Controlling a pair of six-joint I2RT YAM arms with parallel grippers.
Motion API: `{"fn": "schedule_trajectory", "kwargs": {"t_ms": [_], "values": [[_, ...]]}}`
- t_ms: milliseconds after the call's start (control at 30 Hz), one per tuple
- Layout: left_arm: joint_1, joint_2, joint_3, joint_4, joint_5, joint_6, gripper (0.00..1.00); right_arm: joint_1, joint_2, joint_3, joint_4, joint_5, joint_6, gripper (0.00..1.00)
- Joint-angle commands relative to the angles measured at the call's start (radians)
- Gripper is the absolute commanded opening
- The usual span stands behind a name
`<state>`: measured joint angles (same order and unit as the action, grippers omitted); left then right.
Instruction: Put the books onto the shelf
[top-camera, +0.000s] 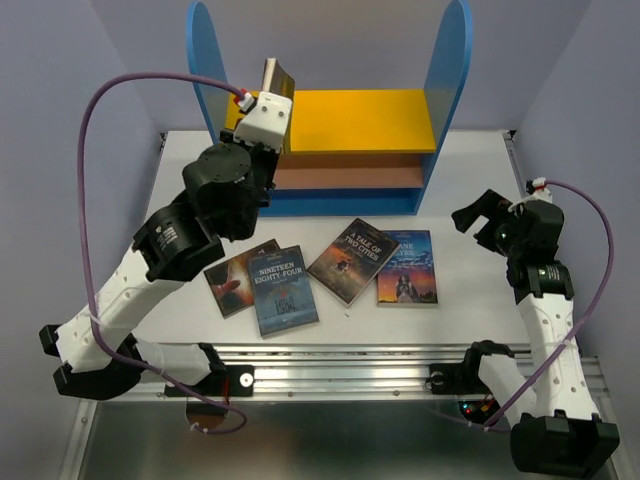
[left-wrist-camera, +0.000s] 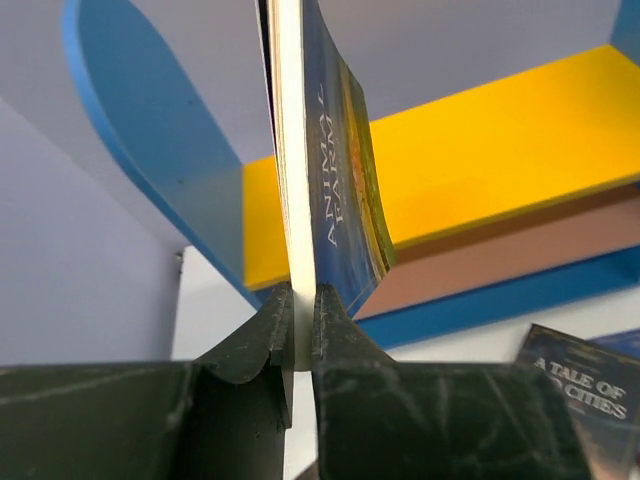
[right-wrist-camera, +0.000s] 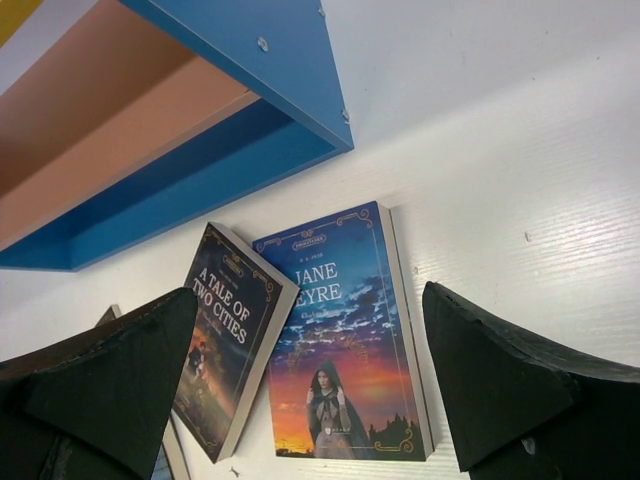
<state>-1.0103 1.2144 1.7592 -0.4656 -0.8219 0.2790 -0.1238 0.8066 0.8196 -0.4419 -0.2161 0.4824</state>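
Left pincer (left-wrist-camera: 302, 305) clamps upright book (left-wrist-camera: 335, 170); arm (top-camera: 170, 250) outstretched.

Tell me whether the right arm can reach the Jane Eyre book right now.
Probably yes: the right gripper is open and hangs near Jane Eyre, whose cover lies bare. A Tale of Two Cities crowds one long edge.

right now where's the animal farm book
Top view: the Animal Farm book stands upright in the left pincer, over the yellow upper board's left end, beside the left blue panel.
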Motion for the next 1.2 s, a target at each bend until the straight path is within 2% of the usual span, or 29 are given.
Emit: {"fn": "schedule_trajectory", "kwargs": {"t_ms": [0, 167, 300, 367, 600, 933, 1167], "values": [[0.166, 0.003, 0.146, 0.028, 0.094, 0.126, 0.00, 0.001, -0.004, -0.002, 0.035, 0.024, -0.010, 1.00], [0.334, 0.063, 0.212, -0.030, 0.254, 0.176, 0.00, 0.001, -0.006, -0.004, 0.026, 0.040, -0.010, 1.00], [0.467, 0.134, 0.282, -0.085, 0.433, 0.149, 0.00, 0.001, -0.006, -0.007, 0.022, 0.057, -0.013, 1.00], [0.524, 0.166, 0.306, -0.110, 0.477, 0.152, 0.00, 0.001, -0.009, -0.010, 0.019, 0.070, -0.013, 1.00], [0.598, 0.229, 0.367, -0.157, 0.537, 0.170, 0.00, 0.001, -0.001, -0.011, 0.019, 0.083, -0.015, 1.00], [0.610, 0.221, 0.462, -0.235, 0.550, 0.178, 0.00, 0.001, 0.028, -0.011, 0.020, 0.095, -0.015, 1.00], [0.613, 0.145, 0.372, -0.228, 0.535, 0.166, 0.00, 0.001, 0.036, -0.017, 0.035, 0.072, -0.005, 1.00]]}}
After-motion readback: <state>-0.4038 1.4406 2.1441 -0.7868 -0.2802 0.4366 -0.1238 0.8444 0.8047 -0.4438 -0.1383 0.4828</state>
